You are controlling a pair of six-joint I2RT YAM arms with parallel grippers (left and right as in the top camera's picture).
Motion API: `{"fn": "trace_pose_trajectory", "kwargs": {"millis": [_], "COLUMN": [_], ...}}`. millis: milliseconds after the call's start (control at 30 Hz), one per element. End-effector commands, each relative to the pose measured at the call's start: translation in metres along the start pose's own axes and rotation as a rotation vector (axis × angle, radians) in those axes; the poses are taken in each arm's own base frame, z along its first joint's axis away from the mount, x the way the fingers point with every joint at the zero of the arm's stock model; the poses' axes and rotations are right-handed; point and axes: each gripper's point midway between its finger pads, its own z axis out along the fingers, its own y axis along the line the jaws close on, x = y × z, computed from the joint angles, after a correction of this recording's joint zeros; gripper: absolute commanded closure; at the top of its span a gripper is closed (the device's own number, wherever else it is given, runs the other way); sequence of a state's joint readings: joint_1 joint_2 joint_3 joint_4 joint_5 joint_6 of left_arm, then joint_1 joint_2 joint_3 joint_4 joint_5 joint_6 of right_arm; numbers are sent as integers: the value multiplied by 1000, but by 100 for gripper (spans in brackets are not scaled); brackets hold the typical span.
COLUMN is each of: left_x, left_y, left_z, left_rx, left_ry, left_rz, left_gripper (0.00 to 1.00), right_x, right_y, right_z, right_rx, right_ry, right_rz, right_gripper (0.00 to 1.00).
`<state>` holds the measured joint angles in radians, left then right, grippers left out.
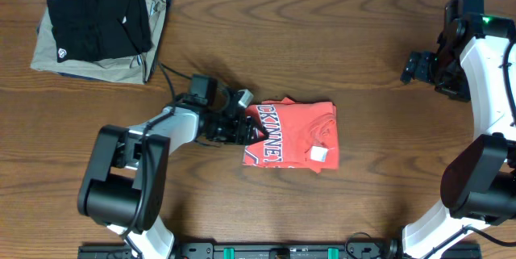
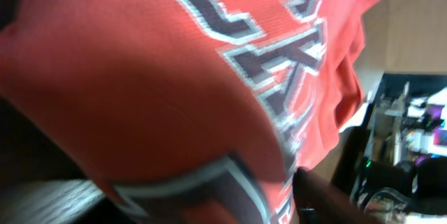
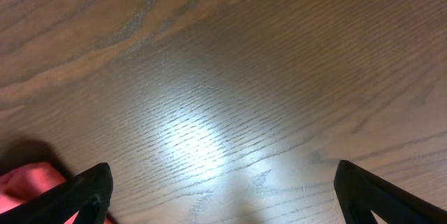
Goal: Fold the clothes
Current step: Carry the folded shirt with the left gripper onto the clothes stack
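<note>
Left wrist view: the red-orange T-shirt (image 2: 140, 77) fills nearly the whole frame at very close range, its white-and-blue lettering (image 2: 272, 56) running from the upper centre down to the lower right. The cloth hides the jaws of the left gripper, so how wide they stand, and whether they pinch the fabric, cannot be told.

Right wrist view: the right gripper (image 3: 223, 182) is spread wide, one black finger (image 3: 87, 192) at the lower left corner and the other at the lower right. Only bare wooden table (image 3: 244, 56) lies between them, and they hold nothing. A sliver of the T-shirt (image 3: 28, 182) shows at the lower left edge.

Overhead view: the left gripper (image 1: 242, 126) sits at the left edge of the T-shirt (image 1: 298, 134), touching the cloth, just left of centre frame. The T-shirt lies on the table (image 1: 322, 33) as a compact folded rectangle near the centre, lettering (image 1: 270, 134) facing up along its left side and a small white neck tag (image 1: 319, 152) toward its lower right. The right gripper (image 1: 415, 67) hangs at the right of the frame, well apart from the T-shirt. In the upper left corner a folded black garment (image 1: 97, 21) rests on top of a folded khaki garment (image 1: 157, 5).
</note>
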<state>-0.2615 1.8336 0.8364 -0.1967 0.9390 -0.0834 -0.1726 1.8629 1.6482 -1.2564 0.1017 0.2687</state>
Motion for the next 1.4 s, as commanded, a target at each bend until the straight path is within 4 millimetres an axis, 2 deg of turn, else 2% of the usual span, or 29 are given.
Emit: {"fn": "trace_pose_trajectory", "kwargs": {"millis": [0, 67, 100, 233, 333, 467, 533, 733, 833, 1000, 1233, 1367], "left_x": [3, 0, -4, -31, -64, -110, -135, -189, -201, -208, -225, -231], "left_y": [5, 8, 10, 4, 3, 13, 16, 24, 40, 69, 85, 88], "left_z": [6, 5, 5, -5, -24, -63, -91, -163, -195, -241, -296, -318], "left_rx": [-35, -54, -74, -89, -156, -348, -452, -658, -760, -890, -954, -974], "left_ry": [5, -4, -14, -67, -122, -218, -279, -443, -498, -556, -697, -762], "left_rz": [-70, -82, -90, -59, -53, -34, 1, 132, 165, 184, 210, 213], "left_gripper": [66, 87, 94, 94, 94, 94, 94, 94, 94, 94, 94, 94], "right_x": [-3, -3, -3, -3, -3, -3, -3, -3, -3, -3, -3, -3], "right_y": [-1, -1, -1, -1, -1, -1, -1, -1, -1, -1, -1, -1], "right_z": [-5, -5, -5, -5, -5, -5, -5, -5, -5, -5, -5, -5], "right_rx": [-5, -5, -5, -5, -5, -5, -5, -5, -5, -5, -5, -5], "right_ry": [-17, -17, -17, -17, -17, -17, -17, -17, -17, -17, -17, -17], "right_rz": [-7, -7, -7, -7, -7, -7, -7, -7, -7, -7, -7, -7], "right_gripper": [1, 1, 1, 1, 1, 1, 1, 1, 1, 1, 1, 1]}}
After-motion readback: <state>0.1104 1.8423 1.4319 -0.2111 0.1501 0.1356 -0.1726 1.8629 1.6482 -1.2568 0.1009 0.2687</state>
